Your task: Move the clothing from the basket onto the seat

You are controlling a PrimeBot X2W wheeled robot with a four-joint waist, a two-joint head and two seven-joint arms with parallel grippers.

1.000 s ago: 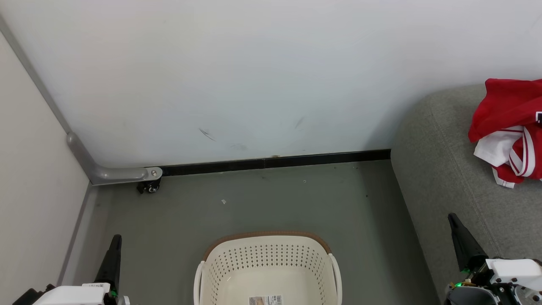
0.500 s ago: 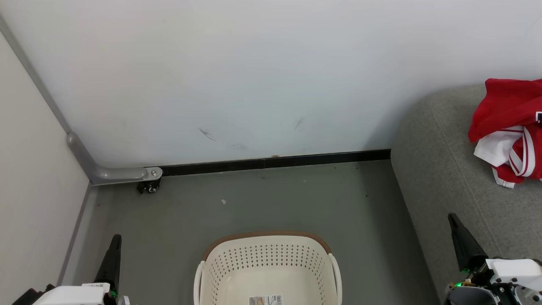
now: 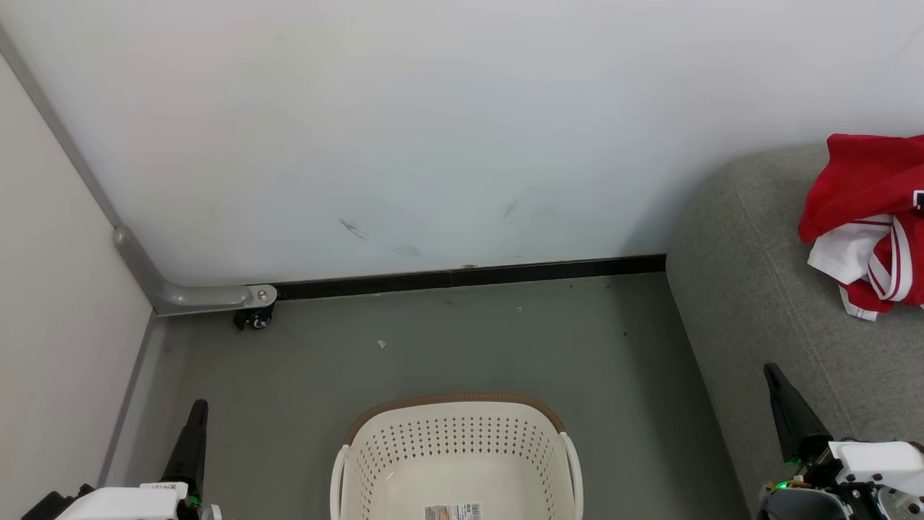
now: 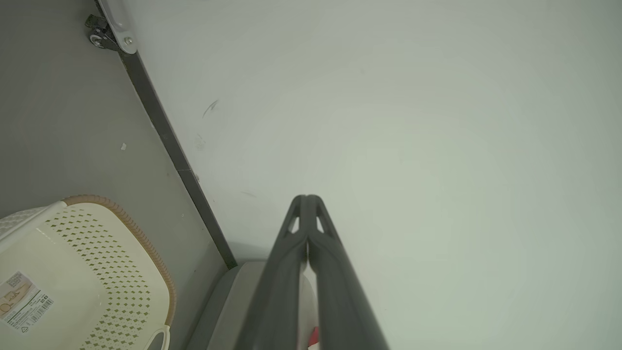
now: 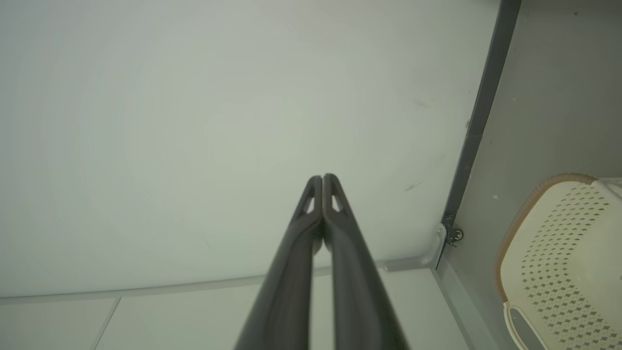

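Left gripper (image 4: 307, 198): left of the basket and a little apart from it; its two long dark fingers are pressed together tip to tip with nothing between them.
Metal bracket (image 3: 195, 292): beyond the basket and to its left, at the foot of the wall; a rounded grey bar with a small black caster under its end.
Basket (image 3: 455, 401): on the grey floor (image 3: 433, 339), between the two grippers; stiff cream plastic pierced with rows of small holes, rounded corners, a brown woven-look rim and a loop handle on each side. The part of its bottom that shows is bare apart from a paper label (image 3: 452, 511); the near end is cut off by the picture edge.
Seat (image 3: 751, 303): right of the basket and just beside it; grey woven upholstery, a rounded corner, one stitched seam running along it.
Right gripper (image 5: 323, 177): right of the basket, over the seat's near edge; fingers closed on each other, holding nothing.
Clothing (image 3: 866, 209): well to the right of the basket, heaped on the seat; bright red fabric with white trim and striped edging, crumpled in loose folds.
Handling: probably light, limp and somewhat slick, so it would sag and trail from any hold. A raised fold or the thicker striped hem looks like the surest place to pinch.
Progress: not done yet, as far as the basket shows.
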